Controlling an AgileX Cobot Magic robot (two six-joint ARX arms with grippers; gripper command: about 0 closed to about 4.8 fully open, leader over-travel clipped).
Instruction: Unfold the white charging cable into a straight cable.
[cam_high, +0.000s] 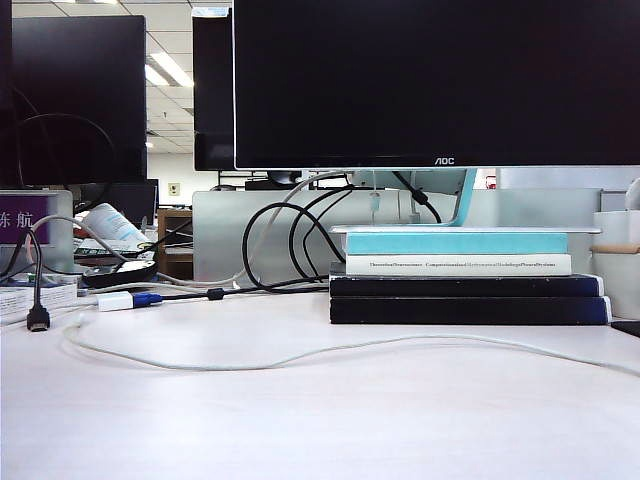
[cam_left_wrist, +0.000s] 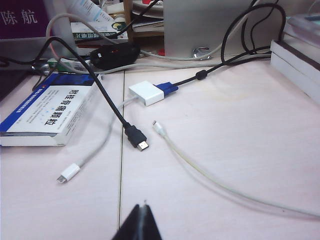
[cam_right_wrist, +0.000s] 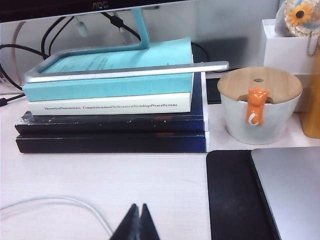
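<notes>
Here we see the white charging cable (cam_high: 330, 350) lying loose across the pale table (cam_high: 320, 430), running in a shallow wavy line from the left side to the right edge in the exterior view; neither pincer shows in that view. From the left wrist view, one end of the cable (cam_left_wrist: 210, 175) lies with its small plug on the table just beside a black cable's plug (cam_left_wrist: 136, 137), apart from it; a white-and-blue connector (cam_left_wrist: 152, 92) sits farther back, and a blue-and-white box (cam_left_wrist: 47, 107) rests to one side. The left pincer (cam_left_wrist: 143, 210) hangs above the table with its fingertips pressed together, holding nothing, near the cable but clear of it. In the right wrist view, the right pincer (cam_right_wrist: 139, 212) likewise has its tips pressed together and is empty; a curve of the cable (cam_right_wrist: 65, 202) passes just beside it without touching. Beyond it we see a stack of books (cam_right_wrist: 112, 107) under the monitor stand, a lidded cup (cam_right_wrist: 260, 107) and a black mat (cam_right_wrist: 232, 200).
</notes>
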